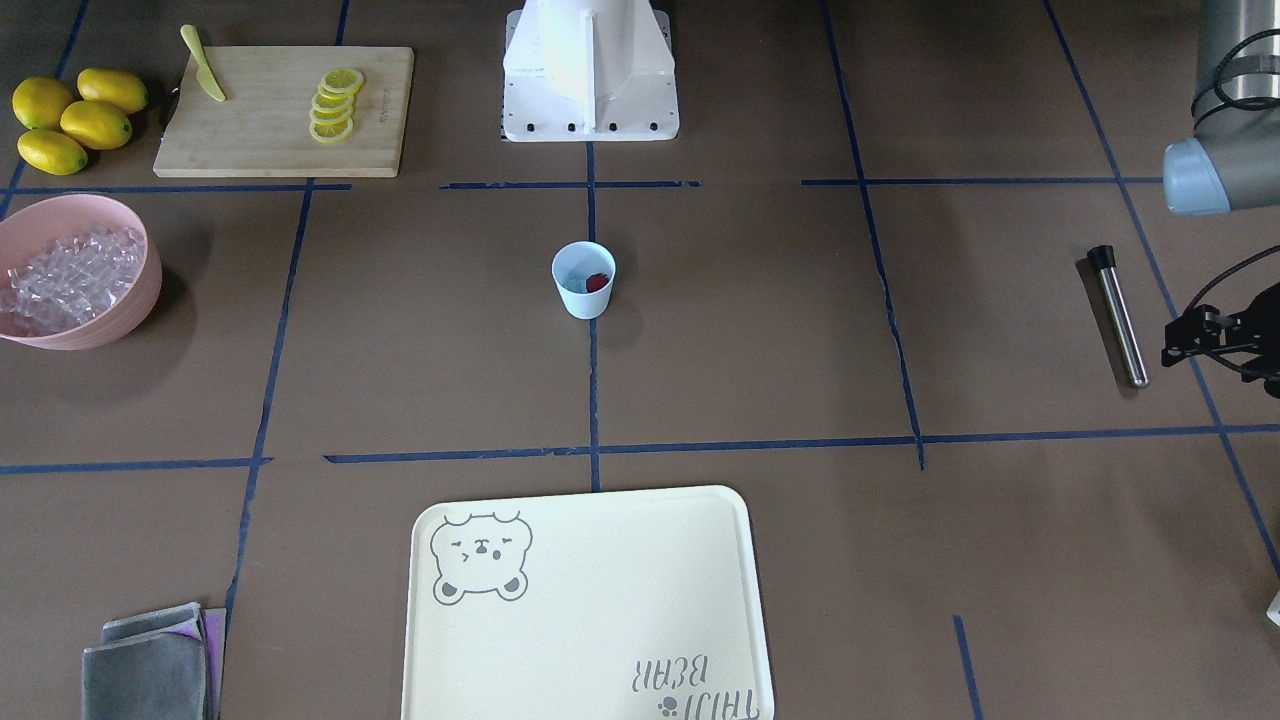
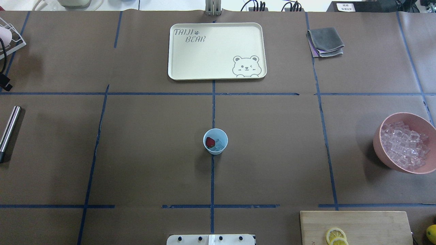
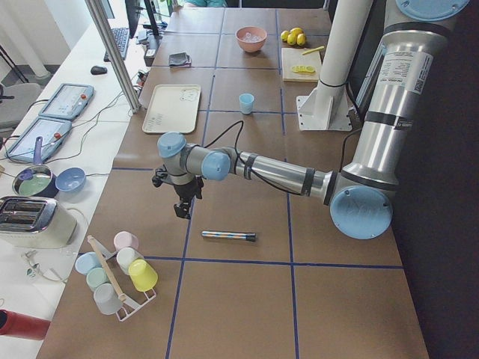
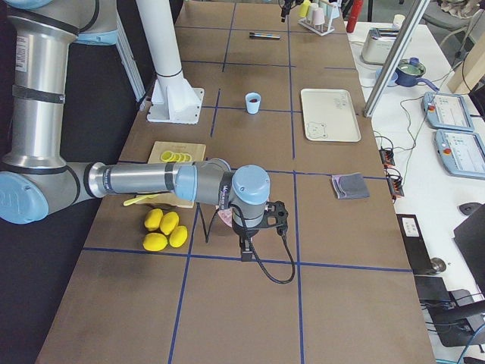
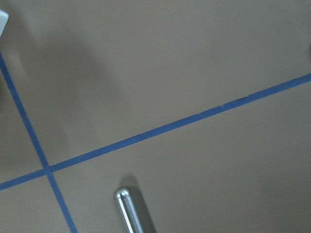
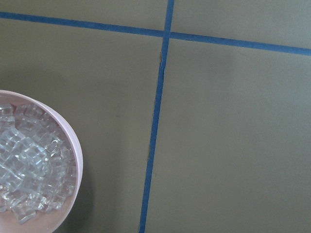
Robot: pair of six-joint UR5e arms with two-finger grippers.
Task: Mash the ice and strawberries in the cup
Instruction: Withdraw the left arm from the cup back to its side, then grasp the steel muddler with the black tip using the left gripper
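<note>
The light blue cup (image 1: 583, 280) stands upright mid-table, also in the overhead view (image 2: 215, 141). A red strawberry (image 2: 210, 142) and clear ice (image 2: 220, 143) lie inside it. More ice (image 1: 60, 275) fills the pink bowl (image 2: 378, 136). A metal muddler (image 1: 1118, 315) lies flat on the robot's left side. My left gripper (image 3: 182, 212) hangs above the table just beside the muddler; it is open. My right gripper (image 4: 246, 250) hangs by the pink bowl; it is open. Both are far from the cup.
A cream bear tray (image 2: 177, 51) lies beyond the cup. A wooden board (image 1: 250, 140) holds lemon slices (image 1: 333, 105) and a yellow knife (image 1: 203, 63), with whole lemons (image 1: 75, 118) beside it. Folded grey cloths (image 2: 325, 41) lie far right. A rack of cups (image 3: 116, 273) stands at the left end.
</note>
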